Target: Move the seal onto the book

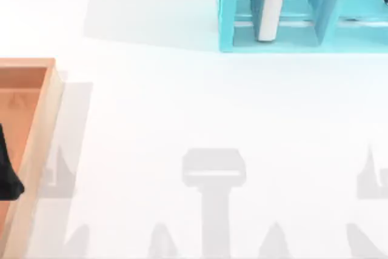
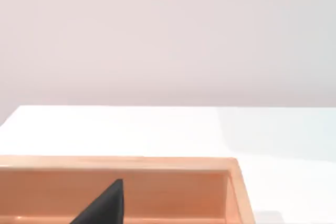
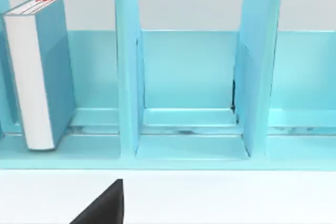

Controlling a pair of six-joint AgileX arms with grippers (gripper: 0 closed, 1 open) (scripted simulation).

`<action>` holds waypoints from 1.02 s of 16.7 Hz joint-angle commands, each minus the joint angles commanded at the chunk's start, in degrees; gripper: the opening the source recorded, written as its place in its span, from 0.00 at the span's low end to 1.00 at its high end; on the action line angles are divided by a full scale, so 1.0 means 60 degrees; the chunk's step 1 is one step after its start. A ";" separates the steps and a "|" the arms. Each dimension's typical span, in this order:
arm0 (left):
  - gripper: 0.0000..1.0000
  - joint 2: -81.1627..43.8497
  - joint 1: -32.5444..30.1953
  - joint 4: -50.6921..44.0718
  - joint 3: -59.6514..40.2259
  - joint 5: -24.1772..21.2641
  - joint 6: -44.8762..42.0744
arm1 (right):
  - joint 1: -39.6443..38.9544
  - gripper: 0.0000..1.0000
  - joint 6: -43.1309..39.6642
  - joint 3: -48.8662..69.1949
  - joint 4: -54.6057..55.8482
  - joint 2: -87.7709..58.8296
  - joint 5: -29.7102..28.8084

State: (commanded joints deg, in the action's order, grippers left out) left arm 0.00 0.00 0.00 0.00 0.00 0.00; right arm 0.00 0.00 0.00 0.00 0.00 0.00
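I see open white bench (image 1: 182, 107) between the orange wooden tray (image 1: 42, 125) at left and light-blue shelf unit (image 1: 227, 22) at back right.

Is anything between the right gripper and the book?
Nothing visible. The right gripper faces the shelf's open front across bare table; the book stands upright in one compartment. The left gripper hangs over the wooden tray.

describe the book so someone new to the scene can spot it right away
Start at the light-blue shelf unit along the table's far edge, toward the top view's right. The book stands upright in one of its compartments, in the right wrist view the one beside the empty middle compartment. Its darker teal-blue cover and white page edges facing outward set it apart from the paler shelf dividers.
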 joint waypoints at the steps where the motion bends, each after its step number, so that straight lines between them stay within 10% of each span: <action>1: 1.00 0.0000 0.0000 0.0000 0.0000 0.0000 0.0000 | 0.0000 1.00 0.0000 0.0000 0.0000 0.0000 0.0000; 8: 1.00 0.0000 0.0000 0.0000 0.0000 0.0000 0.0000 | -0.0600 1.00 -0.0078 0.1126 0.1199 -0.2095 -0.0692; 17: 1.00 0.0000 0.0000 0.0000 0.0000 0.0000 0.0000 | -0.2599 1.00 -0.0005 0.4997 0.5315 -1.0827 -0.2969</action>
State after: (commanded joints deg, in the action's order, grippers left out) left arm 0.00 0.00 0.00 0.00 0.00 0.00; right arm -15.60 -0.03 29.98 31.89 -64.96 -17.82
